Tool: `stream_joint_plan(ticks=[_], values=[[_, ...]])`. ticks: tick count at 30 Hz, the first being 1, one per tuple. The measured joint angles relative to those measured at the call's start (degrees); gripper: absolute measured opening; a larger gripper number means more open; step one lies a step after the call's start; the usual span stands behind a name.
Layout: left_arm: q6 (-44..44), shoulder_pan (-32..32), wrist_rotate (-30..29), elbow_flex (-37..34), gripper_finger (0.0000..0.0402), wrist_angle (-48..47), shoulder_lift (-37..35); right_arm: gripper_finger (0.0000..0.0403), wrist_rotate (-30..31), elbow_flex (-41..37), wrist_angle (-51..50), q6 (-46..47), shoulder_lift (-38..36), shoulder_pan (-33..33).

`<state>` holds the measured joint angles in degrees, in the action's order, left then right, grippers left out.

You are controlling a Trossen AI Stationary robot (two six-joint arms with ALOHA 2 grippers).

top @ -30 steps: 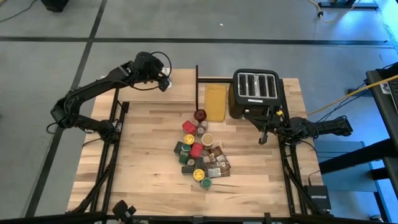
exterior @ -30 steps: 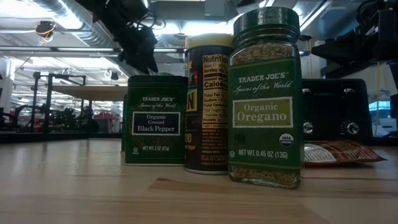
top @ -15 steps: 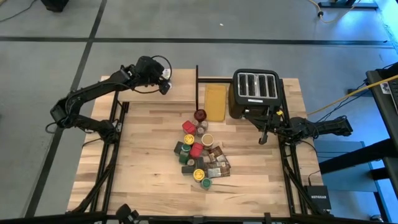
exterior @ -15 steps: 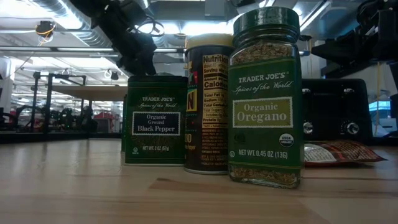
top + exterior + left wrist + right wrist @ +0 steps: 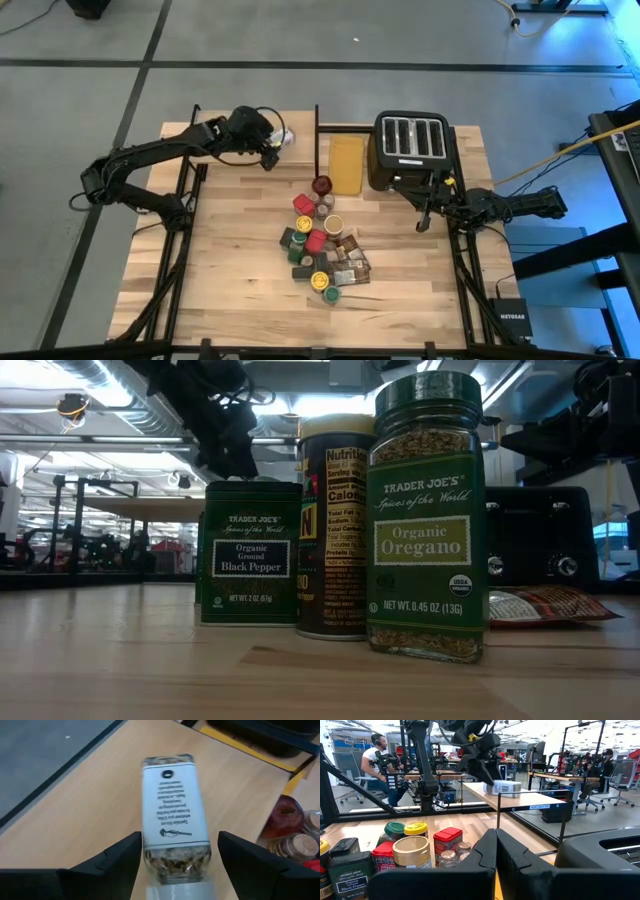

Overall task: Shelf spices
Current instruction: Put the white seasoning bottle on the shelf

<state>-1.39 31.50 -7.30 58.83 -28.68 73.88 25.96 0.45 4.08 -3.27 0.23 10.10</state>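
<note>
Closing in to grasp the white-labelled jar [image 5: 172, 815] lying on its side near the shelf [image 5: 300, 150] front edge, the left gripper [image 5: 272, 150] brackets it, jaws parted and about to close on it, while the right gripper [image 5: 424, 219] idles closed and empty.

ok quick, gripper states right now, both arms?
Left gripper: open, fingers either side of a white-labelled spice jar lying on the shelf; grip not evident.
Right gripper: shut, empty, parked by the toaster.
</note>
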Motion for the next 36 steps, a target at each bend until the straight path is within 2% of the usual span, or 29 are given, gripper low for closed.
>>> stream_joint_plan(ticks=[3, 8, 16, 23, 28, 32, 36], values=[[0.00, -0.88, -2.14, 0.02, 0.0254, -0.55, -0.28, 0.0005, 0.00, 0.00, 0.00, 0.00, 0.00, 0.01], [2.05, -0.89, -2.33, 0.02, 0.0254, -4.66, 0.31, 0.0005, -0.02, 0.00, 0.00, 0.00, 0.00, -0.01], [7.15, -0.80, -2.31, -1.79, 0.0252, -4.27, 0.88, 0.0005, -0.01, 0.01, 0.04, 0.00, 0.00, 0.01], [7.61, -0.89, -2.21, -2.03, 0.0195, -3.31, 0.85, 0.0005, 0.04, 0.00, 0.04, 0.00, 0.01, 0.00], [7.57, -1.15, -2.53, -1.34, 0.0192, -4.99, -0.26, 0.0005, 0.03, 0.00, 0.07, 0.52, 0.01, -0.01], [7.50, -2.24, -3.41, 1.36, 0.0192, -7.31, -2.12, 0.0005, -1.97, 0.00, 1.39, 2.56, 0.02, -0.01], [7.71, -4.48, -4.29, 4.83, 0.0192, -11.04, -3.46, 0.0005, -5.93, 0.00, 7.50, 2.61, 0.02, -0.01]])
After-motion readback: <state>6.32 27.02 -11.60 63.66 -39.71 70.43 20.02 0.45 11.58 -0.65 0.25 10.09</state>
